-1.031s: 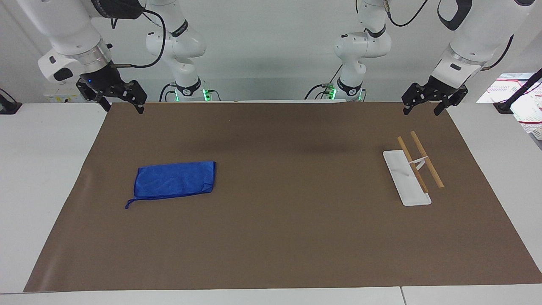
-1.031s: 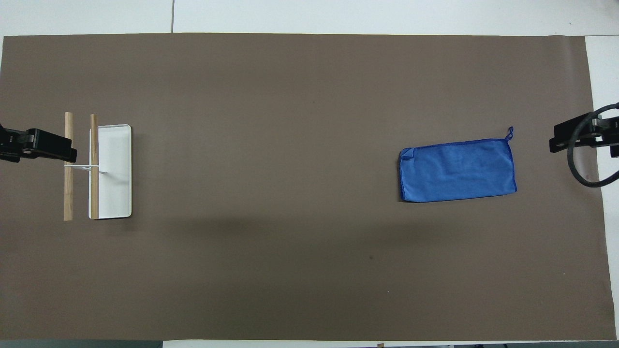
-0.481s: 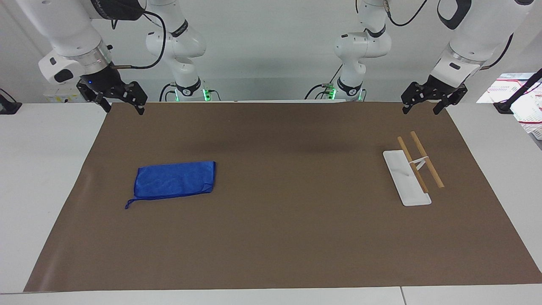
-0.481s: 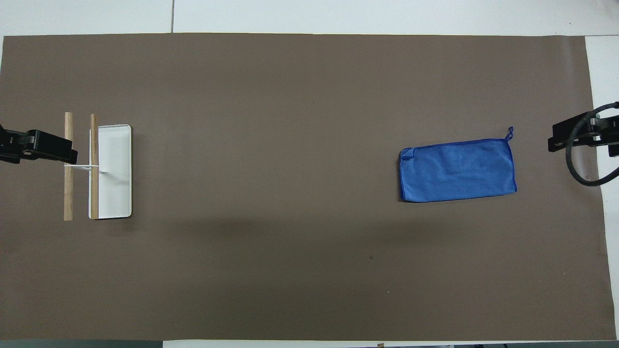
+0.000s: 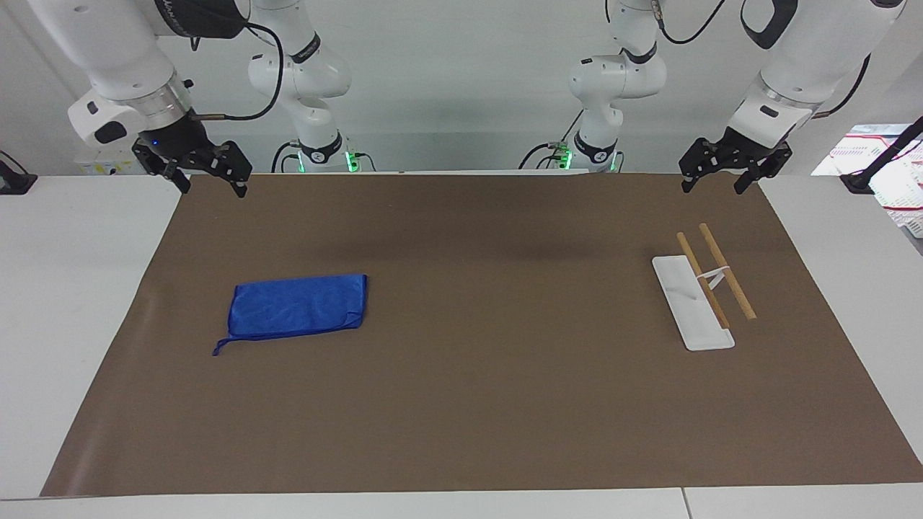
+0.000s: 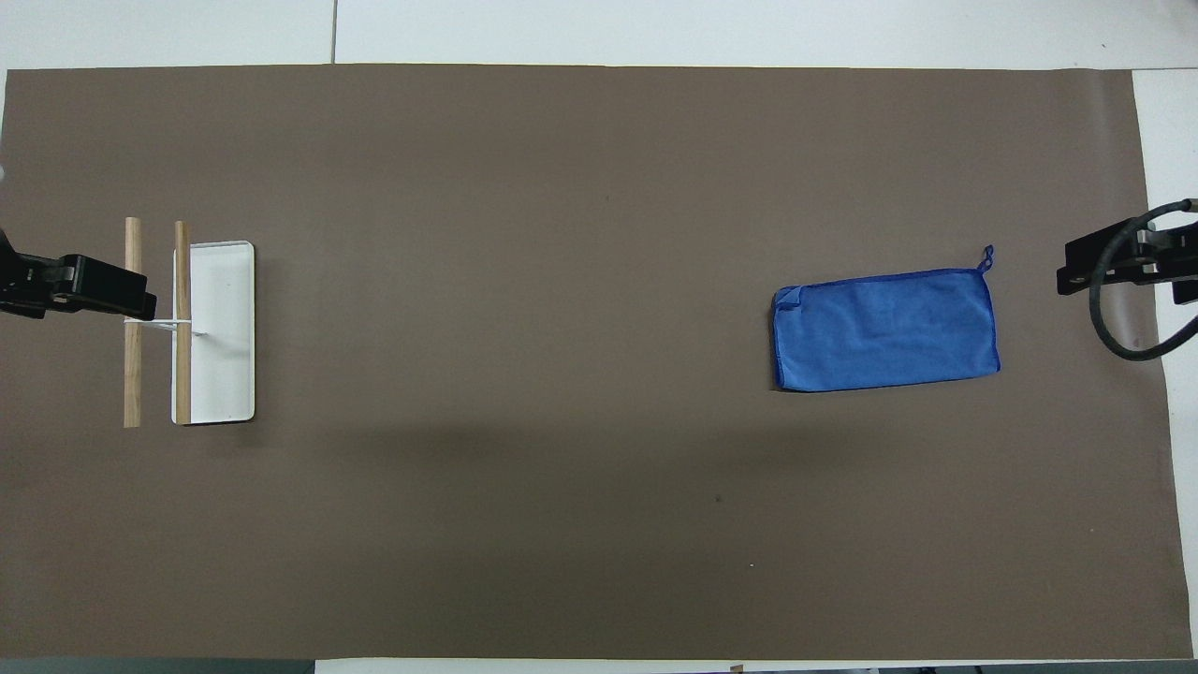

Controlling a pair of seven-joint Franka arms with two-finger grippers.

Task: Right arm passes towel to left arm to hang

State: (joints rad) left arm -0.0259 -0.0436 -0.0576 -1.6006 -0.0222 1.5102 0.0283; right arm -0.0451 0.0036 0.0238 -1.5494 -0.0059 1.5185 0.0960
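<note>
The blue towel point(image 5: 299, 306) point(image 6: 884, 329) lies flat on the brown mat toward the right arm's end, its small loop point(image 5: 216, 351) pointing away from the robots. My right gripper point(image 5: 212, 185), with the black cable loop, hangs open and empty in the air over the mat's corner at that end, apart from the towel. My left gripper point(image 5: 712, 185) hangs open and empty over the mat's edge at the left arm's end, above and apart from the rack.
A rack with a white base point(image 5: 681, 292) point(image 6: 225, 328) and two raised wooden bars point(image 5: 728, 272) point(image 6: 182, 318) stands on the mat toward the left arm's end. White table borders the mat point(image 5: 505, 375). A white printed sheet sits off the mat.
Both grippers have hardly moved. The towel and rack have not moved.
</note>
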